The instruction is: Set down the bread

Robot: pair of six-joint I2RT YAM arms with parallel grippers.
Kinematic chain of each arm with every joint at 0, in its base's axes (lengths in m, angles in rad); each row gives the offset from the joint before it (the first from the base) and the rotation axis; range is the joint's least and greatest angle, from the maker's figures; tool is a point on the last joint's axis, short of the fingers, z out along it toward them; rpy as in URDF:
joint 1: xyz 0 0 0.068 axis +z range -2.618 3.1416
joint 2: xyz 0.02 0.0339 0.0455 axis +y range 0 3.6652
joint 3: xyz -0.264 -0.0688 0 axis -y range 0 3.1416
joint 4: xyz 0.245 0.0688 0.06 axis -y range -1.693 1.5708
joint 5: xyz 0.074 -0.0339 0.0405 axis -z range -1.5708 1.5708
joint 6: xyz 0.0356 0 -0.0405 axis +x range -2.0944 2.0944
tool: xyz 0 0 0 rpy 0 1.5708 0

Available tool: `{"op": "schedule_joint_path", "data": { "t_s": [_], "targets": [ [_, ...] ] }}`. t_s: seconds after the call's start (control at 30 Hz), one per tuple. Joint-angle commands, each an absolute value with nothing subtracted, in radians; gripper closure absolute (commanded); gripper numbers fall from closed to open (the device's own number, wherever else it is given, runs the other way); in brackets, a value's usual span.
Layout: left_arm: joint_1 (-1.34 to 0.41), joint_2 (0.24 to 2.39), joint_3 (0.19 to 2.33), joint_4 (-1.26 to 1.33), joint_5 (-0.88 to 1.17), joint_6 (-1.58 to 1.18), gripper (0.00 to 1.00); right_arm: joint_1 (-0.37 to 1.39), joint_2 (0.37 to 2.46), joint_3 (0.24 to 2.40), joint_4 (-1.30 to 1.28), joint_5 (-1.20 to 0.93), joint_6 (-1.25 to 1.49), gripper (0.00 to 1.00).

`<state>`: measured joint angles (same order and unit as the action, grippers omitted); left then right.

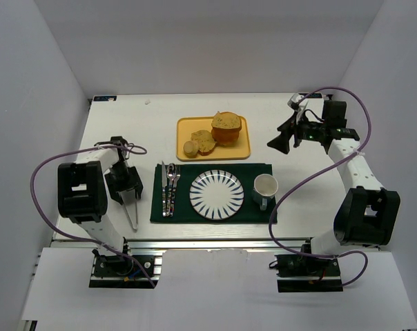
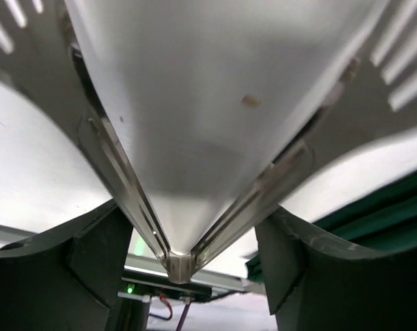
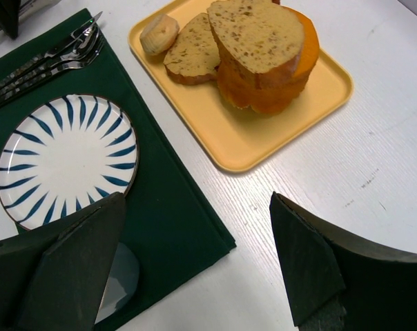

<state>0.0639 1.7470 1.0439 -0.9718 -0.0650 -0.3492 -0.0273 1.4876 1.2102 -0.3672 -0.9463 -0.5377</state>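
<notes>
The bread (image 1: 190, 147) (image 3: 159, 33), a small round golden slice, lies at the left end of the yellow tray (image 1: 188, 127) (image 3: 277, 138). The blue-striped plate (image 1: 216, 194) (image 3: 63, 157) sits on the green mat below it. My left gripper (image 1: 123, 193) (image 2: 195, 214) is low over the metal tongs (image 1: 131, 215) (image 2: 174, 265) lying left of the mat. Its fingers (image 2: 91, 262) press against both tong arms from outside. My right gripper (image 1: 276, 143) (image 3: 196, 200) hovers right of the tray, open and holding nothing.
On the tray, a speckled slice (image 1: 204, 141) (image 3: 191, 52) and a tall orange-crusted loaf chunk (image 1: 228, 127) (image 3: 264, 62) stand beside the bread. Cutlery (image 1: 168, 187) (image 3: 50, 58) lies on the mat's left part, and a mug (image 1: 265, 187) stands on its right.
</notes>
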Motion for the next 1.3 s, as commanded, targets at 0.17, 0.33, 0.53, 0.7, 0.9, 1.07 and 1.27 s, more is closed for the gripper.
{"op": "schedule_joint_path", "data": {
  "t_s": [0.17, 0.33, 0.53, 0.7, 0.9, 1.07, 1.27],
  "targets": [
    [0.072, 1.822, 1.285, -0.815, -0.144, -0.342, 0.25, -0.044, 1.488, 1.241, -0.357, -0.991, -0.523, 0.11],
    [0.072, 1.894, 1.338, -0.75, -0.144, -0.334, 0.18, -0.044, 1.494, 1.261, -0.382, -0.993, -0.534, 0.11],
    [0.072, 1.89, 1.287, -0.704, -0.132, -0.351, 0.12, -0.048, 1.47, 1.261, -0.416, -0.98, -0.572, 0.11],
    [0.071, 1.783, 1.113, -0.556, -0.124, -0.354, 0.13, -0.052, 1.453, 1.253, -0.434, -0.983, -0.578, 0.11],
    [0.066, 1.692, 0.982, -0.344, -0.069, -0.31, 0.24, -0.054, 1.439, 1.264, -0.46, -0.985, -0.6, 0.11],
    [0.058, 1.712, 0.953, -0.336, -0.084, -0.292, 0.24, -0.054, 1.428, 1.272, -0.469, -0.985, -0.6, 0.11],
    [0.041, 1.715, 0.887, -0.307, -0.112, -0.276, 0.23, -0.055, 1.414, 1.275, -0.476, -0.986, -0.597, 0.11]
  ]
}}
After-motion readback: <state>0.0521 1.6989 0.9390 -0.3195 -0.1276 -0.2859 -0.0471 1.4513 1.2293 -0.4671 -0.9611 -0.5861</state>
